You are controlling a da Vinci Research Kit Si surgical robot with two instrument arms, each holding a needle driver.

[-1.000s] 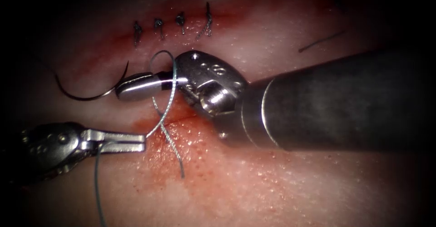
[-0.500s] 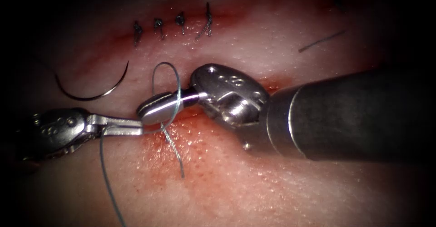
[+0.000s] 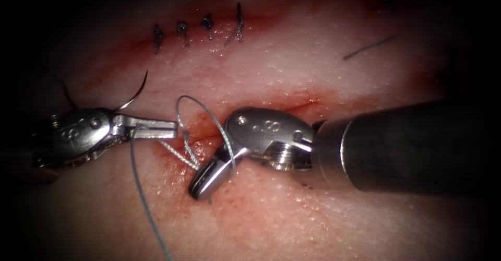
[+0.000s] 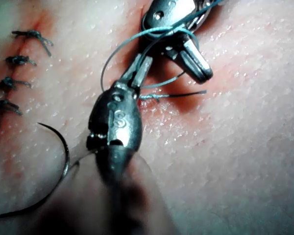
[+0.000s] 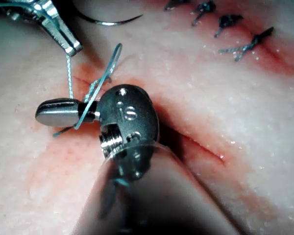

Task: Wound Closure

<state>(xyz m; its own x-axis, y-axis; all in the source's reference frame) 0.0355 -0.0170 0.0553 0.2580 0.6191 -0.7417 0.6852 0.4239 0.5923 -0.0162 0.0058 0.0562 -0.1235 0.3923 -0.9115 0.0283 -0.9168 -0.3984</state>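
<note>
Knot-tying in progress: left tool (image 3: 169, 129) has risen, jaws clamped on the thread (image 3: 143, 203) left of the cut (image 3: 292, 106); right tool (image 3: 209, 180), closed and loop-wrapped, must reach the short tail; needle (image 3: 133, 95) lies free, far left.

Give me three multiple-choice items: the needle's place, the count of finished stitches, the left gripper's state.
1. The needle is: A in the right gripper; B lying loose on the tissue; C through the tissue.
2. Finished stitches: A two; B four; C six.
3. The left gripper is: A open; B shut on the thread; C shut on the needle.
B: the needle lies free on the tissue by the left gripper. B: four stitches stand in a row. B: it pinches the thread, which loops round the shut right gripper.
</note>
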